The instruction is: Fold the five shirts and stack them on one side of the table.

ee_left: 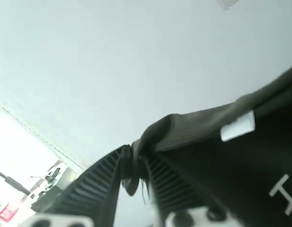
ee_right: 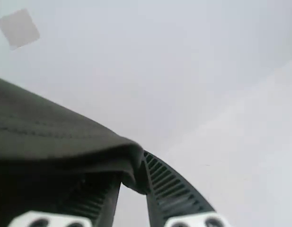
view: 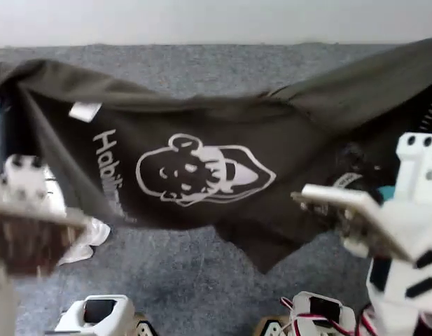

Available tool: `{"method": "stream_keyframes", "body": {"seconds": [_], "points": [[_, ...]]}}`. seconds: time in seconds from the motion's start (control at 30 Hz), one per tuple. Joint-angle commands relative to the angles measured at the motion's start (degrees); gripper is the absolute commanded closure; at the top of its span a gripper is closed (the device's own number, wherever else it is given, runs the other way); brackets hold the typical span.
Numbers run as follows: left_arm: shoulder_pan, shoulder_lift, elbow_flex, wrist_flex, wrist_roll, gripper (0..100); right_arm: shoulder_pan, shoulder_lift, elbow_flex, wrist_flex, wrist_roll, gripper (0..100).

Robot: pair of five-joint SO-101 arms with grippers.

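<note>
Aloft, a dark olive shirt (view: 286,133) with a white cartoon print hangs stretched across the grey table (view: 180,280), held up between two arms. The left hand (ee_left: 134,153) is clamped tight on a bunched corner at the left, and the right hand (ee_right: 134,175) pinches a fold at the right. A white garment (view: 86,241) lies on the table under the shirt's left end.

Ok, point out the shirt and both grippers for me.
shirt (view: 201,171), high view, on its white chest print.
left gripper (ee_left: 135,155), left wrist view, midway between the fingertips.
right gripper (ee_right: 134,176), right wrist view, midway between the fingertips.
</note>
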Motion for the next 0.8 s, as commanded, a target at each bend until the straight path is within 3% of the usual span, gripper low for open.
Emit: {"method": "stream_keyframes", "body": {"seconds": [0.0,0.17,0.37,0.53,0.67,0.77], "points": [[-3.43,-2.99,-1.27,-1.32,-3.52,99,1.54,-0.04,-4.66,-1.1,0.88,99.0],[-8.7,-6.07,-1.01,-1.32,-4.04,98,6.73,0.04,-8.0,-1.45,0.62,99.0],[-9.32,-6.24,2.77,-0.88,-3.87,98,6.81,1.27,-7.12,-1.1,0.44,99.0],[-9.49,-6.68,16.31,-0.88,-3.87,98,6.64,6.2,-2.29,-0.48,0.53,99.0],[-9.14,-6.15,31.78,-1.41,-3.87,98,1.27,11.47,3.87,3.74,0.88,99.0],[-7.56,-6.07,47.34,-7.91,-3.87,98,-2.68,16.31,10.55,4.62,0.53,99.0]]}}
